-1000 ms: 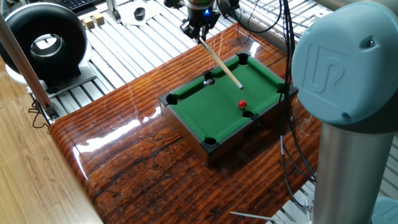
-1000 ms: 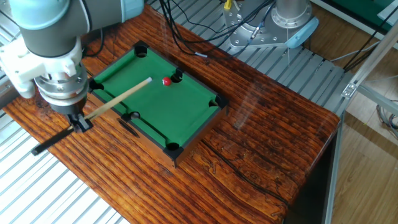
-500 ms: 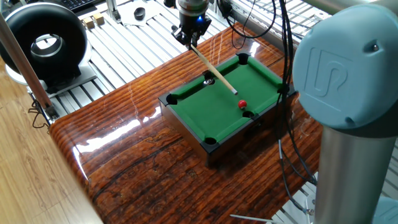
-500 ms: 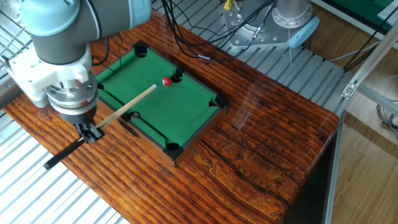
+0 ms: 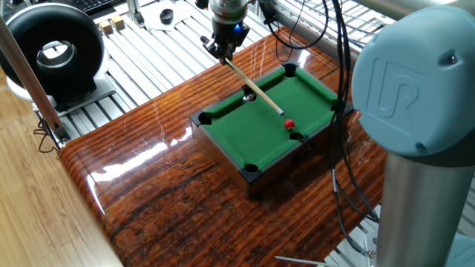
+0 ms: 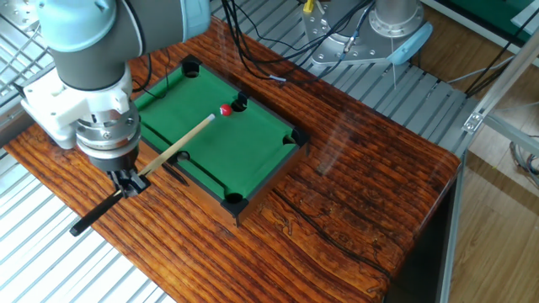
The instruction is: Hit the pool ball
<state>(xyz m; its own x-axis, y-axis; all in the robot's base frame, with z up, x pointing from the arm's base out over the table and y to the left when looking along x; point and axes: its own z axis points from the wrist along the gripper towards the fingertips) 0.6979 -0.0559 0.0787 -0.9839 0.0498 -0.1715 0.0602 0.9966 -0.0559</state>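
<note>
The miniature pool table (image 5: 245, 137) (image 6: 253, 147) has green felt and black pocket holes and stands on the wooden tabletop. The pool ball (image 5: 289, 124) (image 6: 225, 110) is a tiny glossy red sphere lying next to a side pocket. My gripper (image 5: 224, 52) (image 6: 129, 181) is shut on a wooden cue stick (image 5: 254, 88) (image 6: 178, 149). The cue slopes down over the felt. Its tip sits just short of the ball, a small gap showing in both views. The cue's dark butt end (image 6: 94, 215) sticks out behind the gripper.
A black ring-shaped device (image 5: 52, 52) stands at the far left. Cables (image 5: 338, 67) (image 6: 244, 50) hang and lie near the pool table's far side. My robot base (image 6: 370, 42) stands on the slatted metal surface. The large arm joint (image 5: 415, 81) blocks the right foreground.
The gripper has shifted along with the cue, and the cue tip has moved closer to the red ball. The ball has not moved.
</note>
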